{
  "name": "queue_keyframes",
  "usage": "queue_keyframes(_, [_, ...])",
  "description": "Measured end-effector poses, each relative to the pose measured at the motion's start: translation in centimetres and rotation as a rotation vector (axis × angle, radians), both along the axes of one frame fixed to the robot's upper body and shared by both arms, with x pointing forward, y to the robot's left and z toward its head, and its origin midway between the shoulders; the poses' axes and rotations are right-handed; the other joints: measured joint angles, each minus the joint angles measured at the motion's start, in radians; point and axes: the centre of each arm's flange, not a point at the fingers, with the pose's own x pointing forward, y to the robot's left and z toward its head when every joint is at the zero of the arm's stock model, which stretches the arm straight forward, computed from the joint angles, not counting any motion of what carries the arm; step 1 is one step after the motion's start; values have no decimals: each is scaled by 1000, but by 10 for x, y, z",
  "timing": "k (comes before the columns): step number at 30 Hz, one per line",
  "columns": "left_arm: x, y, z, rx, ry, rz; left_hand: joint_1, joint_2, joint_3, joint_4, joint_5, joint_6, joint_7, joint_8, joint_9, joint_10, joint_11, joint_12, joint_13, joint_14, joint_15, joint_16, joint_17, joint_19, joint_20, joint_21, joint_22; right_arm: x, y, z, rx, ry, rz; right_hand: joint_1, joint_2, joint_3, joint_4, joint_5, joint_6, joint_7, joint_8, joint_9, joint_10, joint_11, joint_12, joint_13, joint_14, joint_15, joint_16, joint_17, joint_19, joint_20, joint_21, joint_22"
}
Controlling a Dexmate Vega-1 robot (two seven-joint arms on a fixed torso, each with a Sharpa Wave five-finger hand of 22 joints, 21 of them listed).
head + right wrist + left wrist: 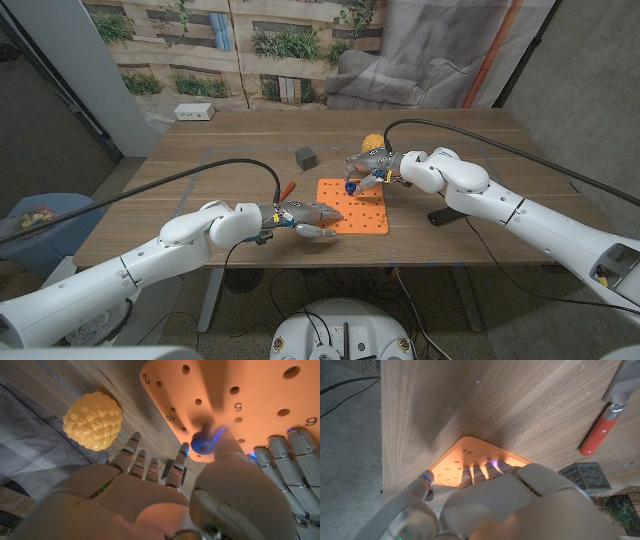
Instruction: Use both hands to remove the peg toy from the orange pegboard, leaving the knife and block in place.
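The orange pegboard [365, 212] lies flat on the table, a little right of the middle. A blue peg toy [350, 185] stands near the middle of its far edge. My right hand [374, 165] reaches over that edge and pinches the peg toy [201, 444] between thumb and a fingertip, with the other fingers spread past the board's edge. My left hand [305, 218] presses its fingertips [479, 473] on the pegboard [451, 462] at the near left corner, thumb at the board's edge. A red-handled knife [285, 188] lies left of the board. A grey block [305, 157] sits beyond it.
A yellow spiky ball [372, 140] sits behind my right hand, close to the board's far edge [93, 420]. A small black object [440, 215] lies right of the board under my right arm. A white box [193, 112] stands at the table's far left.
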Motion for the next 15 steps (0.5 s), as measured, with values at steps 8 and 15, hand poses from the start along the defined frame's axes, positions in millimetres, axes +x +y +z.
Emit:
queue_keyframes(8, [0, -1, 0, 3, 3, 0, 0, 0, 6, -6, 0, 0, 0, -2, 1, 0, 0, 0, 0, 0, 1, -1, 0, 0, 0, -2, 0, 0, 1, 0, 4, -14, 14, 17, 1, 3, 3, -4, 73, -2, 36, 9, 22, -8, 0, -5, 18, -7, 4, 0, 24, -9, 0, 0])
queue_keyframes(15, [1, -1, 0, 3, 6, 3, 0, 0, 10, -10, 0, 0, 0, 0, 1, 0, 0, -1, 0, 0, 1, 0, 0, 0, 0, -4, 0, -1, 2, 2, -2, -22, 25, 22, 6, 3, 3, -4, 98, -2, 49, 12, 25, -7, 0, -5, 27, -5, 4, 0, 29, -15, 0, 0])
